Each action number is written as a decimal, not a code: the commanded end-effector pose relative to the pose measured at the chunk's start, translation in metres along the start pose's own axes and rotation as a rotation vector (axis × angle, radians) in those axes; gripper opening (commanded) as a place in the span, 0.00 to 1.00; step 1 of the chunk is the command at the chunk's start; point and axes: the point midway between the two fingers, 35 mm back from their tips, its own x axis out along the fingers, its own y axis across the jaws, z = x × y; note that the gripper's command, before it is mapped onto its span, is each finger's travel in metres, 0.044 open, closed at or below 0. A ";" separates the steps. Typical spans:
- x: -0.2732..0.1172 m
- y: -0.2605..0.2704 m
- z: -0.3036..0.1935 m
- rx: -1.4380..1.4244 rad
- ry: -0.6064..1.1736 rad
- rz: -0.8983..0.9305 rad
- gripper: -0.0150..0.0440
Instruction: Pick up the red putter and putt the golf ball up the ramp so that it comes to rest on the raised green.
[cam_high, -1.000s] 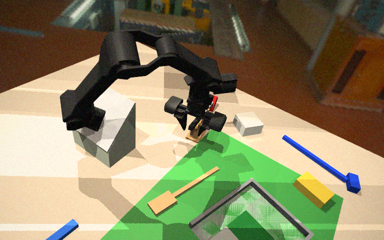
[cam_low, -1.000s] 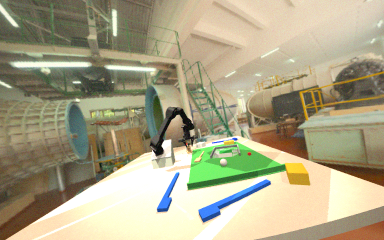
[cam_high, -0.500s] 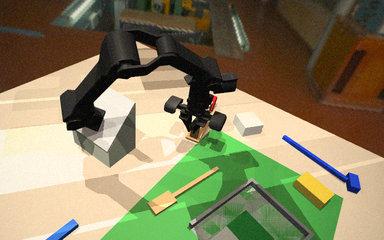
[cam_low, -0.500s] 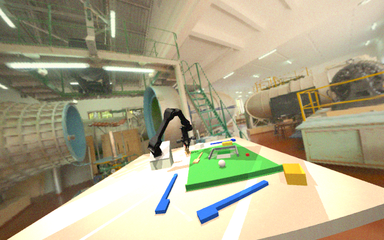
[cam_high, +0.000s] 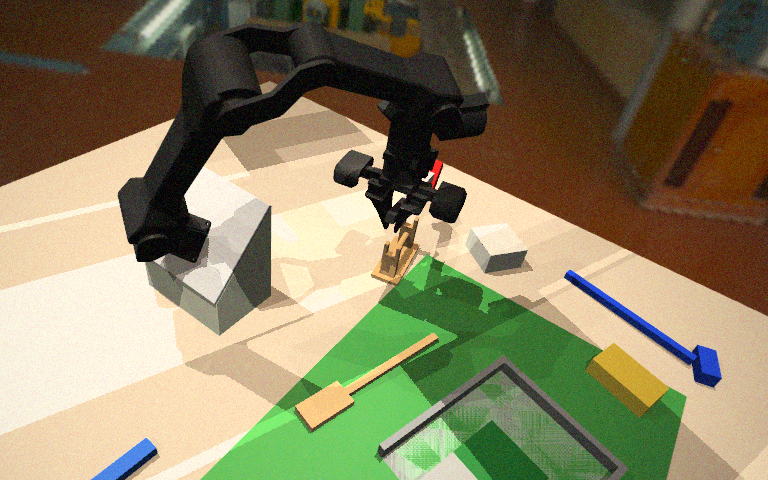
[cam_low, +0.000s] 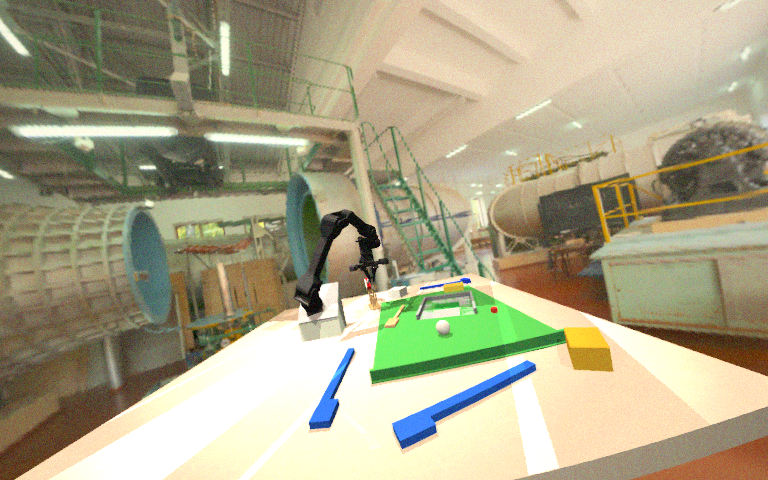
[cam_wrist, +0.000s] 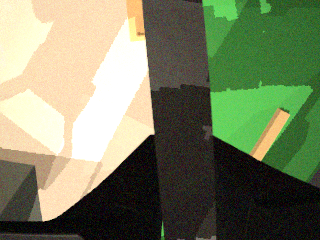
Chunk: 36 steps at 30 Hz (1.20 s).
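Note:
My gripper (cam_high: 392, 221) (cam_low: 369, 278) (cam_wrist: 176, 143) is shut on the putter. The putter (cam_high: 436, 172) (cam_low: 367, 284) (cam_wrist: 180, 60) shows red behind the gripper in the top and exterior views and as a dark grey bar in the wrist view; the rest is hidden. The gripper is just above the wooden stand (cam_high: 387, 275) (cam_low: 373, 303) (cam_wrist: 134, 20); whether the putter touches the stand is unclear. The white golf ball (cam_low: 442, 327) rests on the green slab (cam_high: 351, 345) (cam_low: 396, 359), in front of a grey-walled frame (cam_high: 566, 421) (cam_low: 420, 309) with green and pale surfaces inside.
A wooden paddle (cam_high: 322, 404) (cam_low: 391, 321) and a small red ball (cam_low: 493, 309) lie on the slab. A grey block (cam_high: 497, 246) is right of the stand. Yellow blocks (cam_high: 625, 376) (cam_low: 589, 348) and blue putters (cam_high: 628, 316) (cam_low: 464, 401) lie around. The arm stands on a grey wedge (cam_high: 249, 266).

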 end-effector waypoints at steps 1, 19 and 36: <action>-0.024 0.001 -0.001 0.011 -0.014 -0.004 0.25; -0.033 -0.025 -0.085 0.390 -0.053 -0.009 0.25; -0.035 -0.026 -0.193 0.890 -0.071 -0.006 0.25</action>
